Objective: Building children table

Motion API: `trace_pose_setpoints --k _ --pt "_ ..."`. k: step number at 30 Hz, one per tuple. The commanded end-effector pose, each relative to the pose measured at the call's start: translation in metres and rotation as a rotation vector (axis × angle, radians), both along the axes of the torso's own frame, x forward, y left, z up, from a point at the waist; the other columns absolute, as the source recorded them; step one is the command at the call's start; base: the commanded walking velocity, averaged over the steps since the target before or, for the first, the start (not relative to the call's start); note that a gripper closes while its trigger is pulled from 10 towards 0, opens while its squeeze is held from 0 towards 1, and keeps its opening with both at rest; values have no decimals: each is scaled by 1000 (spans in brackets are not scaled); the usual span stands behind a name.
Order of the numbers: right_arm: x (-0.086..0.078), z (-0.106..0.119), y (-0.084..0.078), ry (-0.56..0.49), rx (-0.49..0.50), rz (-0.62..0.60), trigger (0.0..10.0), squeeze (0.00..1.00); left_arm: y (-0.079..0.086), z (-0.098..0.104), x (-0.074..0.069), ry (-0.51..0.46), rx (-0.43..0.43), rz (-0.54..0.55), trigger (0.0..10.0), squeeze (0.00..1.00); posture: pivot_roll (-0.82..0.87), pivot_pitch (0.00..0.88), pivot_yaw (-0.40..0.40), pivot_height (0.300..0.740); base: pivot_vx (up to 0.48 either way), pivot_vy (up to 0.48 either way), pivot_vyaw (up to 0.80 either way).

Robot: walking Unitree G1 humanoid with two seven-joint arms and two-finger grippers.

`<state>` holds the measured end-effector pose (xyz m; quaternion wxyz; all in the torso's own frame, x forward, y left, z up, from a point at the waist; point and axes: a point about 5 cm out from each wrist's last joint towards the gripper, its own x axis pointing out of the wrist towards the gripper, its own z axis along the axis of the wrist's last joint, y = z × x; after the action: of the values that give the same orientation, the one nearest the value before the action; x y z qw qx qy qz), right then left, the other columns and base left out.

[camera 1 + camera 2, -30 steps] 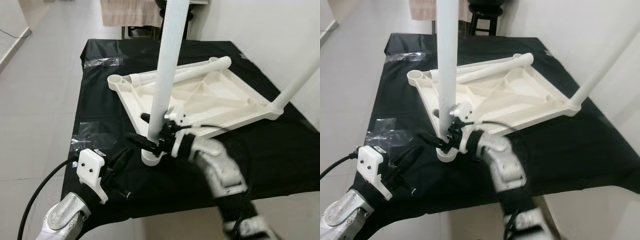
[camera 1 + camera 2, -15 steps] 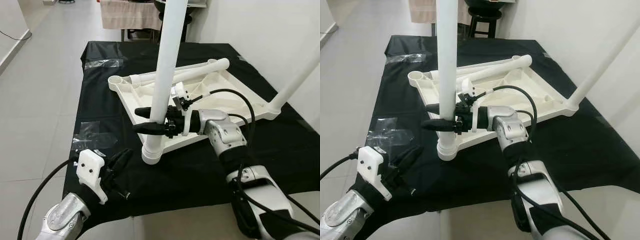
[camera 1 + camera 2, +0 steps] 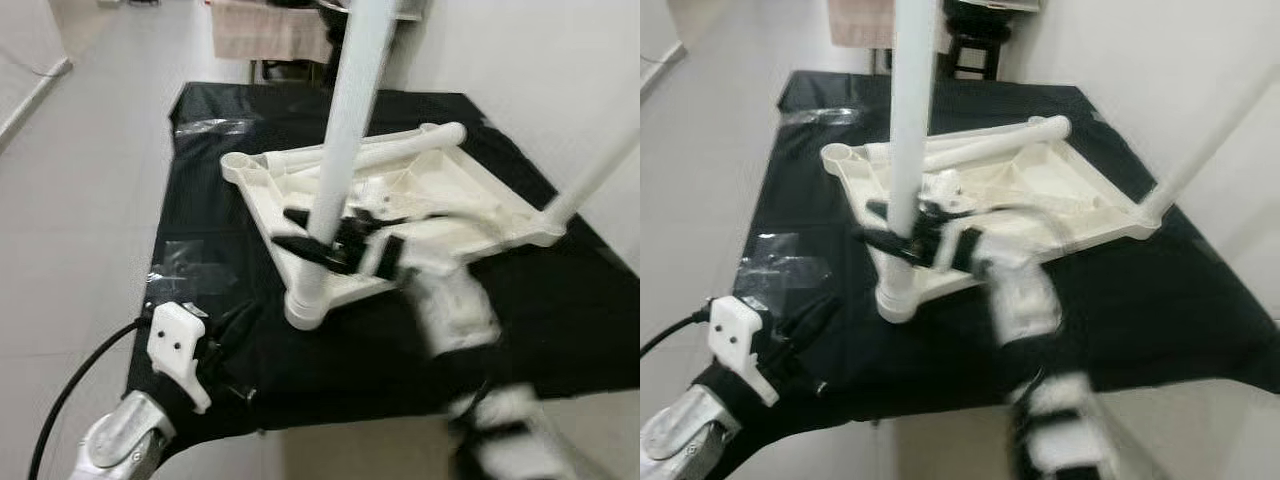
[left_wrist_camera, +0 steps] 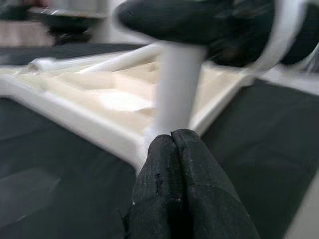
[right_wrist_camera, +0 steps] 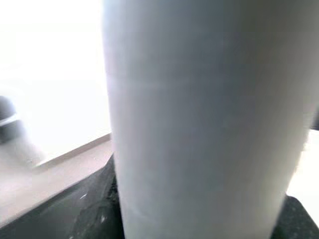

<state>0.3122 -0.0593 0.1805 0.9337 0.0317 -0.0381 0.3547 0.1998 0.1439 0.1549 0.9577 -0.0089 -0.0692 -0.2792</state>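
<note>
An upturned white children's tabletop (image 3: 252,188) lies on a black cloth. One white leg (image 3: 340,150) stands upright in the near corner socket (image 3: 305,306). My right gripper (image 3: 300,230) is shut on this leg just above the socket, one black finger on each side; up close the leg (image 5: 199,124) is a wide white tube. A second leg (image 3: 590,180) rises from the right corner. A third leg (image 3: 400,148) lies along the far rim. My left gripper (image 3: 250,312) is shut on nothing, low at the table's front left, pointing at the upright leg (image 4: 177,94).
The black-covered table (image 3: 200,210) carries clear tape patches (image 3: 185,280) on its left side. A white wall runs along the right. A stool and a hanging cloth (image 3: 265,30) stand behind the table. Open grey floor lies to the left.
A second ago my right gripper was about as high on the leg; it moved a little sideways and still holds there, the arm now blurred. The left arm is still.
</note>
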Motion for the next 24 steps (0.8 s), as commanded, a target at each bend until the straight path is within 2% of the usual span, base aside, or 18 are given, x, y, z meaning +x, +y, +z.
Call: trace_pose_setpoints --k 1,2,3,5,9,10,11,12,13,18,19,20,21,22,24 --pt "-5 -41 -10 201 -91 -113 0 0 2 0 -2 8 5 -2 10000 0 101 119 -106 740 0 0 0" --pt "-14 -44 -1 196 -91 -90 0 0 1 -1 -1 10 5 -7 10000 0 101 107 -110 740 0 0 0" --pt "-14 -44 -1 196 -91 -90 0 0 1 -1 -1 10 5 -7 10000 0 101 107 -110 740 0 0 0" --pt "-8 -44 -2 169 -125 -71 0 0 0 -1 1 10 5 -16 10000 0 108 106 -120 740 0 0 0" --pt "-4 -46 0 162 -155 -46 0 0 -1 -1 1 6 8 -10 10000 0 113 104 -128 740 0 0 0" --pt "-3 -45 0 161 -163 -41 10000 0 -1 -1 1 3 7 -2 10000 0 113 100 -131 740 0 0 0" --pt "-3 -45 0 161 -163 -41 10000 0 -1 -1 1 3 7 -2 10000 0 113 100 -131 740 0 0 0" --pt "-3 -45 0 160 -169 -47 10000 110 -1 -1 1 1 7 3 10000 0 113 100 -131 740 0 0 0" --pt "-3 -37 1 156 -143 4 10000 1000 -2 -1 2 0 6 5 10000 0 115 95 -135 740 0 0 0" --pt "-4 -34 2 158 -130 27 10000 1000 -2 -1 2 0 7 4 10000 0 115 95 -135 740 0 0 0" --pt "-2 -21 0 109 -96 171 10000 816 -3 -1 3 0 6 2 10000 0 114 86 -135 740 0 0 0" --pt "-1 -12 -1 70 -76 271 10000 816 -3 -2 3 0 6 0 10000 0 114 86 -135 740 0 0 0" --pt "-1 -12 -1 70 -76 271 10000 816 -3 -2 3 0 6 0 10000 0 114 86 -135 740 0 0 0" --pt "2 -11 -7 45 -98 390 10000 0 -4 -2 4 0 6 0 10000 0 122 74 -149 740 0 0 0" --pt "8 -15 -17 34 -152 515 10000 0 -6 -3 6 -1 10 5 10000 0 135 71 -153 740 0 0 0"
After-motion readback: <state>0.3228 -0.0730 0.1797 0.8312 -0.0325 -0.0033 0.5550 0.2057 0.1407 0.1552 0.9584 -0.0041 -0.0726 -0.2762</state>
